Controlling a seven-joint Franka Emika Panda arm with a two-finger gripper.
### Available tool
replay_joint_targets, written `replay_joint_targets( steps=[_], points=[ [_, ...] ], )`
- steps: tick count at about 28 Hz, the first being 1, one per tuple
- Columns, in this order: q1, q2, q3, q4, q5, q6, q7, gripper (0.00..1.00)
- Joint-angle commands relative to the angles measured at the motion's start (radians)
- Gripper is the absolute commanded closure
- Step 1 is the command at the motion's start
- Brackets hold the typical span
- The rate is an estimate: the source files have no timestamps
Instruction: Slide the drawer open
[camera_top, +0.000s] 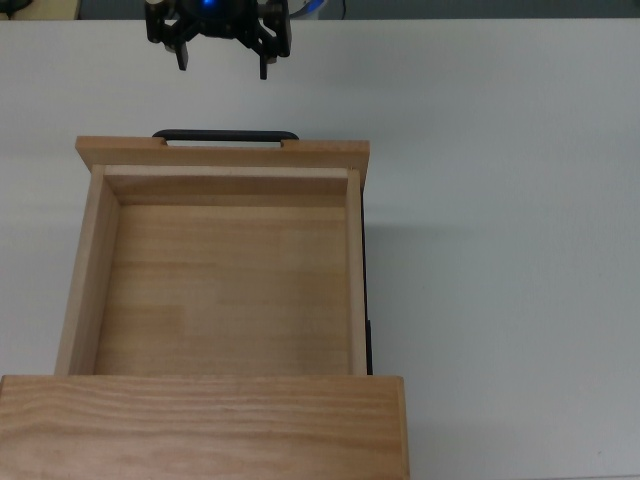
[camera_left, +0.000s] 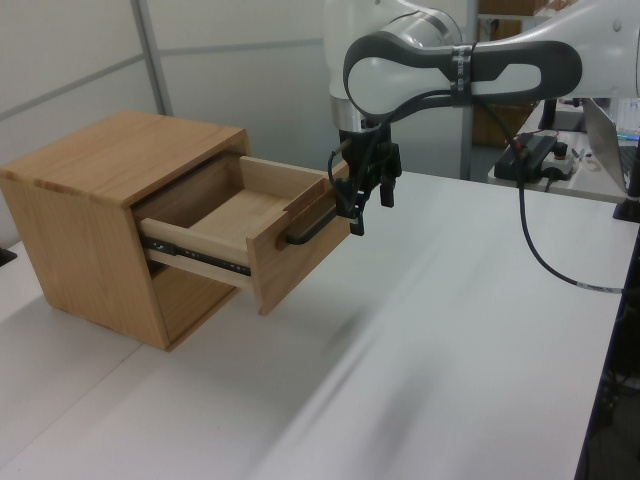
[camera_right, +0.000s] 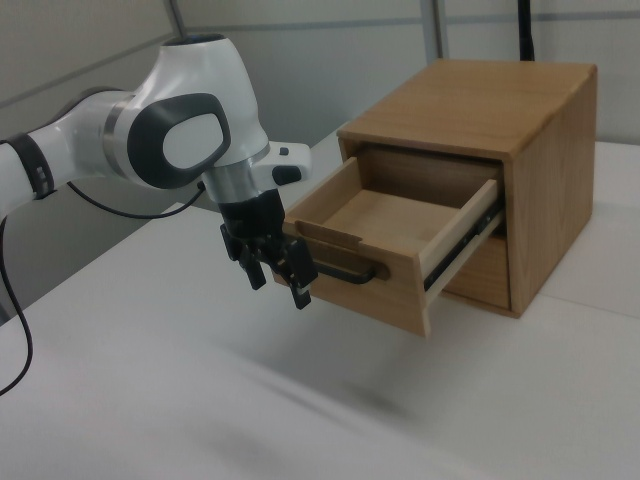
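- Gripper (camera_top: 222, 58) state: my two black fingers stand spread apart and hold nothing; they hang above the white table (camera_top: 500, 200), just clear of the black bar handle (camera_top: 225, 135).
- In the left view my gripper (camera_left: 362, 205) sits just beside the handle's (camera_left: 308, 228) far end, not around it; whether it touches the bar, I cannot tell.
- My arm (camera_right: 180, 140) is smooth white shell with dark grey joint bands.
- Drawer (camera_top: 220, 270): a light wood box, pale matte grain, square corners, flat front panel, bare inside.
- Drawer position: pulled far out of the cabinet (camera_left: 90, 230), riding on dark metal side rails (camera_right: 455, 250).
- Handle: one long thin black metal bar with rounded ends, mounted across the front panel (camera_right: 370, 280).
- Cabinet top slab (camera_top: 200, 425): wider, darker, strongly grained wood.
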Motion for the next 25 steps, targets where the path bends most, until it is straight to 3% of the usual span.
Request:
replay_joint_targets(
  steps=[1, 3, 5, 25],
  points=[
    [0.004, -0.003, -0.001, -0.004, 0.04, 0.018, 0.02, 0.0],
    [-0.001, -0.003, -0.003, -0.004, 0.095, 0.017, 0.019, 0.0],
    [-0.001, -0.003, -0.003, -0.004, 0.11, 0.015, 0.019, 0.0],
    [-0.002, -0.003, -0.003, -0.008, 0.109, 0.01, 0.003, 0.0]
  ],
)
